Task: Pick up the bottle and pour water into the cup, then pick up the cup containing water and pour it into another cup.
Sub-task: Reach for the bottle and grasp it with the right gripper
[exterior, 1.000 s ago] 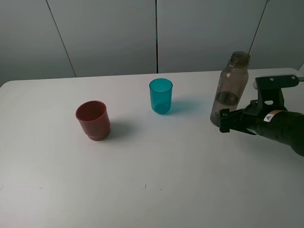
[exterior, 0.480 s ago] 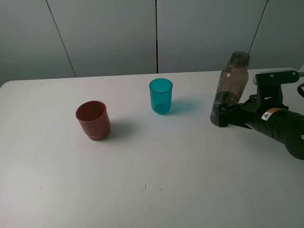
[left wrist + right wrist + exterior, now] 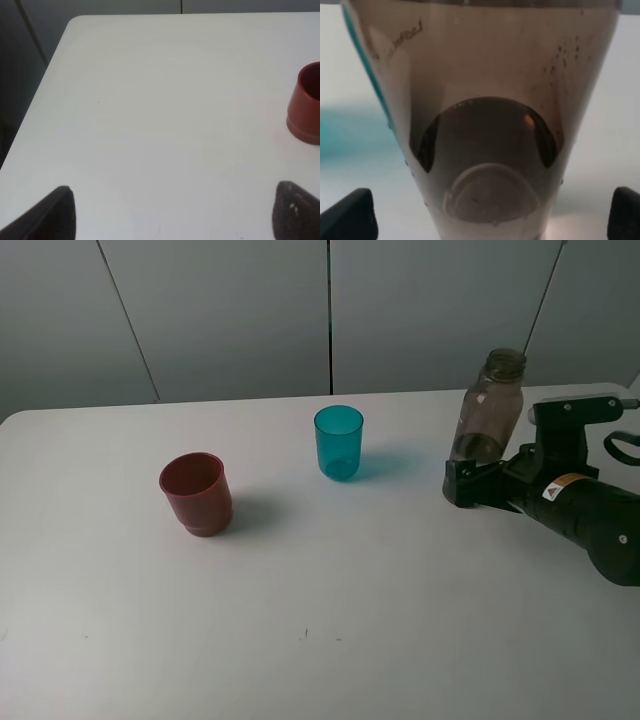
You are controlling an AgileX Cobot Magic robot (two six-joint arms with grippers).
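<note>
Step in hand: the grab on the bottle [image 3: 488, 410], and the squeeze hasn't come yet.
Right hand [image 3: 466, 478]: released, spread wide and low around the foot of the bottle. In the wrist view one fingertip [image 3: 350, 215] sits out at each side, with a clear gap to the plastic.
Bottle: upright at the far right of the counter [image 3: 320, 620], no cap on, with a little dark liquid pooled low inside.
Teal cup [image 3: 339, 441]: far middle, well left of the bottle, mouth up, and it looks empty.
Red cup [image 3: 197, 492]: further left and nearer, apart from everything, waiting for the second pour.
Left hand [image 3: 177, 215]: released and holding nothing, hovering over bare counter with the red cup off to one side.
How to close: the bottle looks centred between the fingers, so shut evenly and both pads should meet it together. A lopsided touch could nudge or tip it.
Grip height: this is low on a tall bottle. I'd go a touch higher if there's room, for steadier tilting.
Pressure: firm but gentle, since the thin plastic will likely flex.
After the grip: lift straight up before heading left, and keep the bottle upright because the neck is open.
</note>
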